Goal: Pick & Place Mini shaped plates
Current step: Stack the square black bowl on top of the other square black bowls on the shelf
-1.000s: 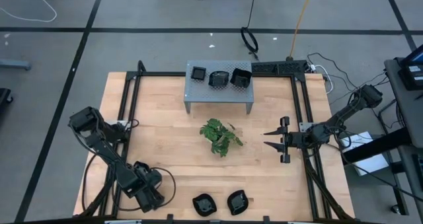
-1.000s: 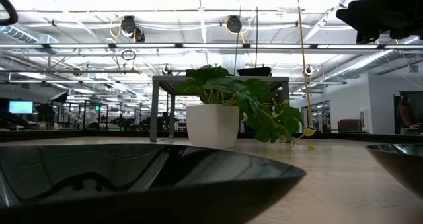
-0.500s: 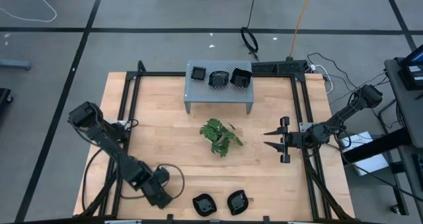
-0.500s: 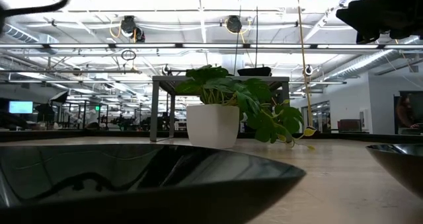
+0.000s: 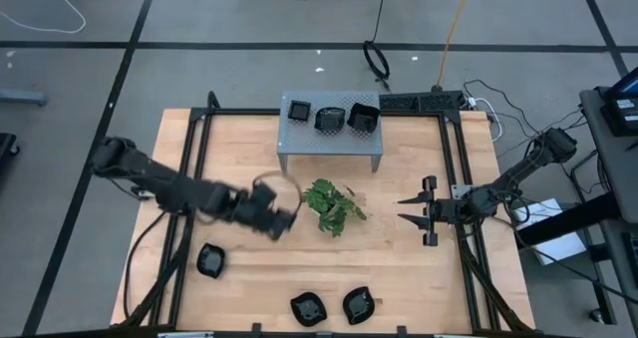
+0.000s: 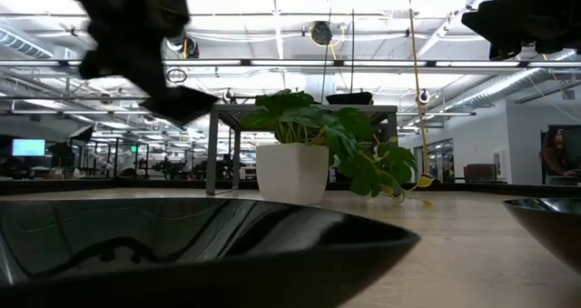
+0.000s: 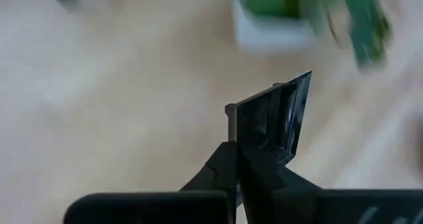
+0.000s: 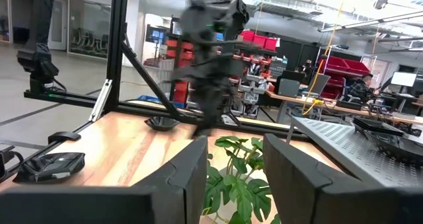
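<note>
The left arm stretches across the desk point(image 5: 239, 268), its pincer point(image 5: 277, 221) raised just beside the green sprig point(image 5: 333, 204) and pinching a square black plate point(image 7: 274, 123) by its edge. One plate point(image 5: 209, 260) lies at the desk's left, two more point(image 5: 309, 308) point(image 5: 359, 304) at the near edge. The grey perforated stand point(image 5: 331, 139) carries three plates point(image 5: 298, 109) point(image 5: 328, 119) point(image 5: 363, 118). The right pincer point(image 5: 413, 210) waits at the right edge, fingers spread.

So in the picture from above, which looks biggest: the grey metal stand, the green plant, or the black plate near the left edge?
1. Grey perforated metal stand
2. Green leafy plant
3. Small glossy black plate
</note>
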You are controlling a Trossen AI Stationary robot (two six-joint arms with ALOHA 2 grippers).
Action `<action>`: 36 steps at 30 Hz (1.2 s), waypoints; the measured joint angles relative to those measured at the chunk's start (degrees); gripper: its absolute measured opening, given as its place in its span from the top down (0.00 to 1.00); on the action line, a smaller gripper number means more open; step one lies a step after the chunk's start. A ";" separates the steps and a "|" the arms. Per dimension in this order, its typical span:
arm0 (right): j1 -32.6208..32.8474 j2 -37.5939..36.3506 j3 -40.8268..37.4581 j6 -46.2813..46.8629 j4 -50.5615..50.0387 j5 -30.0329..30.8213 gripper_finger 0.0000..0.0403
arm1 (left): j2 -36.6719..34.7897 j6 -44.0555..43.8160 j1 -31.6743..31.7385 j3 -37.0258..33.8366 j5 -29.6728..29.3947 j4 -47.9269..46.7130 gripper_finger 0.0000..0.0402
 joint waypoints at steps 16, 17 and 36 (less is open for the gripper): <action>0.00 -0.02 0.02 0.01 0.02 0.01 0.67 | -5.86 42.45 37.45 0.17 3.57 30.96 0.98; 0.00 0.00 0.01 0.01 0.00 0.00 0.67 | -5.53 43.50 39.72 0.17 4.59 31.92 0.98; 0.00 -0.02 0.00 0.00 0.01 0.01 0.67 | 6.67 47.24 57.22 14.97 22.32 18.87 0.95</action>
